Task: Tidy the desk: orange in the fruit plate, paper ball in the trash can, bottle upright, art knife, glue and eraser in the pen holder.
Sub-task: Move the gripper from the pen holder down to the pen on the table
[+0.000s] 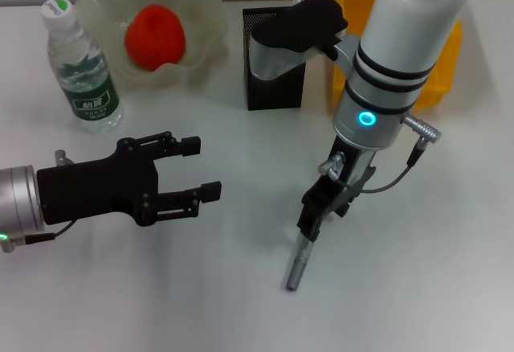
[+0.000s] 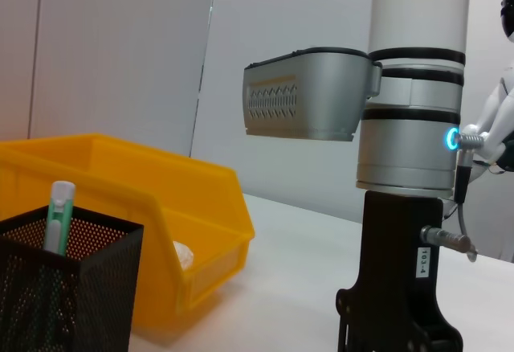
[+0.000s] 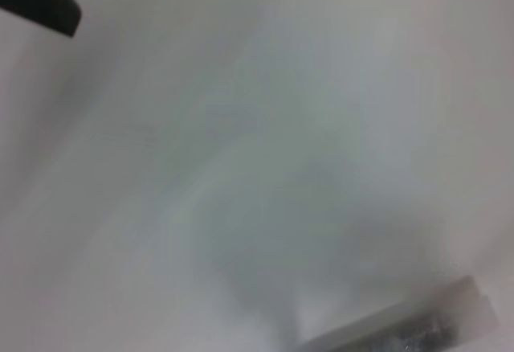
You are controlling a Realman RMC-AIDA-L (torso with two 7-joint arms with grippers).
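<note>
Down near the front of the white desk [image 1: 450, 288], the right gripper [image 1: 316, 217] sits on top of a grey art knife [image 1: 295, 265], so its fingers are hidden, can't tell if it's grabbing. Left gripper [image 1: 199, 167] hovers wide open, empty. Orange [image 1: 155, 36] is in the fruit plate [image 1: 201, 2]; pen holder [image 1: 275, 87] half blocked by the arm.

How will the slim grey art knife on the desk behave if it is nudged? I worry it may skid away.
The art knife looks like a slim, smooth metal stick lying flat, so it would probably slide or roll on the smooth white desk. It looks stiff and light. The right end effector stands at its upper end.
</note>
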